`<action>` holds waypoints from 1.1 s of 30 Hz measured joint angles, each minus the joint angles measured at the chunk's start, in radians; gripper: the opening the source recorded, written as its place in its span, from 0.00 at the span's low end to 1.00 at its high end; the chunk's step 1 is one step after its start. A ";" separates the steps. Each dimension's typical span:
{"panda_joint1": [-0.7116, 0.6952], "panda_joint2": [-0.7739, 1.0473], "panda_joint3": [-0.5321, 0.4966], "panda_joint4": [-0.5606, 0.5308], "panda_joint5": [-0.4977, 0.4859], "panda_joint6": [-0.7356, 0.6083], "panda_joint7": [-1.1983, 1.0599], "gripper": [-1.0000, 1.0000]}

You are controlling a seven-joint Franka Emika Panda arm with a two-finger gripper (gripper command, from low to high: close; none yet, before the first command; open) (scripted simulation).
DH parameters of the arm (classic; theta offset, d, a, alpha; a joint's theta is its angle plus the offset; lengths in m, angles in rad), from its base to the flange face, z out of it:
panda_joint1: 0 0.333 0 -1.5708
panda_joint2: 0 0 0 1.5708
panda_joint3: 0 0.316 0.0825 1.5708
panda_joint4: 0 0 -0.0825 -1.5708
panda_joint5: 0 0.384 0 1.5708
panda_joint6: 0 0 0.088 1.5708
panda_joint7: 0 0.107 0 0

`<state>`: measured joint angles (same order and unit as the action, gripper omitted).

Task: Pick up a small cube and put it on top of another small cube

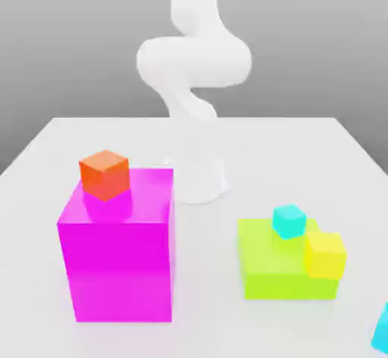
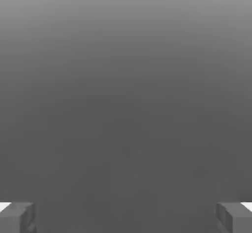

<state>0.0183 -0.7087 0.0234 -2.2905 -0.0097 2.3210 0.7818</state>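
The white arm [image 1: 193,69] is seen rising from its base at the far middle of the white table [image 1: 303,152]. In the hand view the two grey fingertips [image 2: 17,218] stand spread wide apart, with nothing between them; the gripper [image 2: 126,218] is judged empty and not yet engaged with any object.

The sky-blue cube [image 1: 381,330], the item to be lifted, is found on the table at the near edge of the exterior view's right, partly cut off by the frame. The turquoise cube [image 1: 289,221], the intended base, rests on top of the lime block [image 1: 284,269], toward its far side. A yellow cube [image 1: 325,254] sits just beside it on the same block, at the corner toward the exterior view's right. An orange cube [image 1: 104,174] rests on the magenta block [image 1: 117,254], well apart, on the exterior view's left.

The step in hand is judged to be the approach to the sky-blue cube. It is advised that the fingers be kept wide, lowered squarely over opposite faces and closed only once centred. For placement, descent from directly above is recommended, since the yellow cube stands close and could be struck. The turquoise cube offers a small landing surface; careful alignment is called for before release.
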 joint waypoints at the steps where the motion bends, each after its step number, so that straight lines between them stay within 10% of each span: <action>1: 0.008 0.039 0.011 0.004 -0.004 0.009 -0.008 0.50; 33: 0.308 1.205 0.225 0.135 -0.234 0.310 -0.144 0.50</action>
<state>0.3265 0.4965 0.2487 -2.1559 -0.2438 2.6308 0.6375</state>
